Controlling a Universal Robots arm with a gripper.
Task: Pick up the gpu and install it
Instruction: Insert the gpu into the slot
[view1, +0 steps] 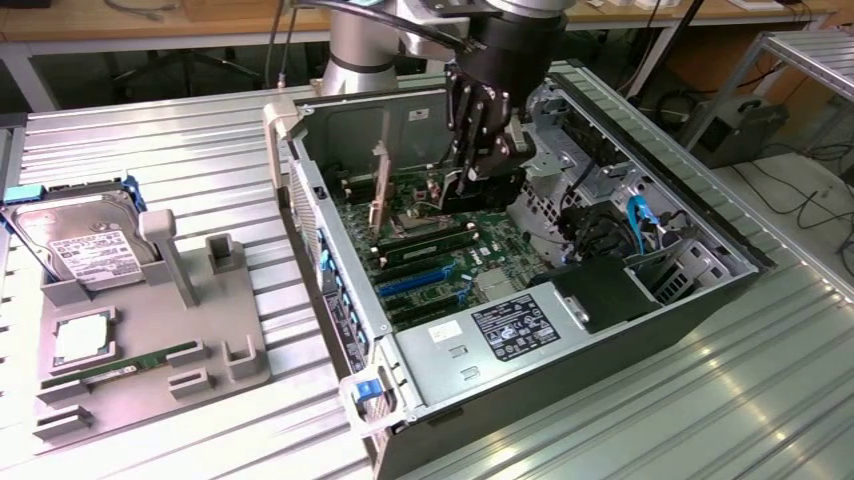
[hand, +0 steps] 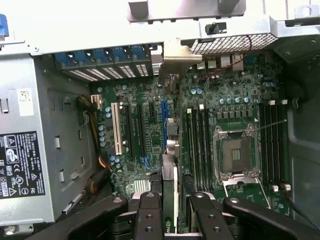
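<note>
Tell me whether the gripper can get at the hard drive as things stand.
Probably not directly: the gripper is down inside the open computer case, whose wall stands between it and the hard drive on the grey holder outside.

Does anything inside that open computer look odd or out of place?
Nothing looks damaged or spilled. One oddity: the gpu hangs upright in the claw above the motherboard, apparently not yet plugged in.

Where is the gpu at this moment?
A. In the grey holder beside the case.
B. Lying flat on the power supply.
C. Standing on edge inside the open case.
C: the gpu stands upright over the motherboard inside the case, with the tool close by.
</note>
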